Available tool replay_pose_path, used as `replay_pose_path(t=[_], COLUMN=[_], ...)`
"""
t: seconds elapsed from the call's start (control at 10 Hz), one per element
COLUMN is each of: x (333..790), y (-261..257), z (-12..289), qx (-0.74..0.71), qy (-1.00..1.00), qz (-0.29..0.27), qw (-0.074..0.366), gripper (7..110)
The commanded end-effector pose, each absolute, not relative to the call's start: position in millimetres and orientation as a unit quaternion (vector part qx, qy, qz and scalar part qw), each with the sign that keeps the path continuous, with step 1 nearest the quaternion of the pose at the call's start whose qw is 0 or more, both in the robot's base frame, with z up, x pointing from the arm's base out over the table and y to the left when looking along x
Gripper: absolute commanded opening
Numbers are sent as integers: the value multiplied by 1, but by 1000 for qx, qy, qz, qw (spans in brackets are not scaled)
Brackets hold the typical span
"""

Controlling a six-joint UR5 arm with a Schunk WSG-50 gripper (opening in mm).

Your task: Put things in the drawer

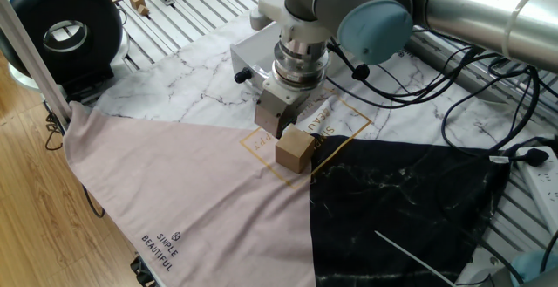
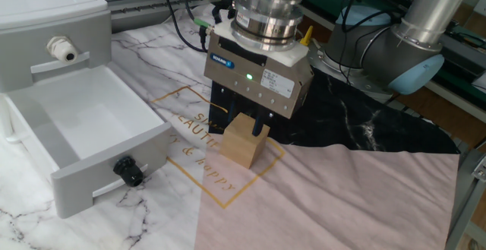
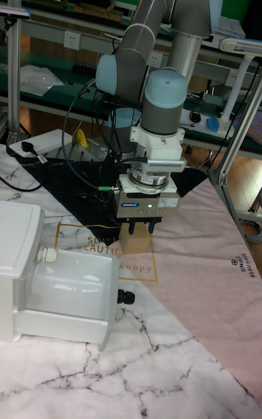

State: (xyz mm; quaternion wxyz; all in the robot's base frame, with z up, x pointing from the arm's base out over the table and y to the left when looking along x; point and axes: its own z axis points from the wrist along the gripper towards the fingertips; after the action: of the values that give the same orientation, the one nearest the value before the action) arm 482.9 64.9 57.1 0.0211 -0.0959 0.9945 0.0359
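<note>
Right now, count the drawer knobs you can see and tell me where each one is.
2. A black knob sits on the front of the open drawer. A white knob sits on the closed front above it. Others may be hidden outside the picture.
</note>
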Motion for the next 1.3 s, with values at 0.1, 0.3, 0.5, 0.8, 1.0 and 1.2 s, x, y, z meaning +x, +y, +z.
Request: replay_pose_path(t=[0.1,0.3,0.5,0.8,1.0,1.2], x=[480,479,480,480,477,473], y=[66,63,64,71,68,65], z=[58,59,59,60,60,59], qx=[-77,-67,-66,-94,-103,-104], qy=[996,997,997,994,994,994], qz=[37,30,32,46,39,34], qw=[14,13,15,18,12,2], gripper=[22,22,22,22,66,66])
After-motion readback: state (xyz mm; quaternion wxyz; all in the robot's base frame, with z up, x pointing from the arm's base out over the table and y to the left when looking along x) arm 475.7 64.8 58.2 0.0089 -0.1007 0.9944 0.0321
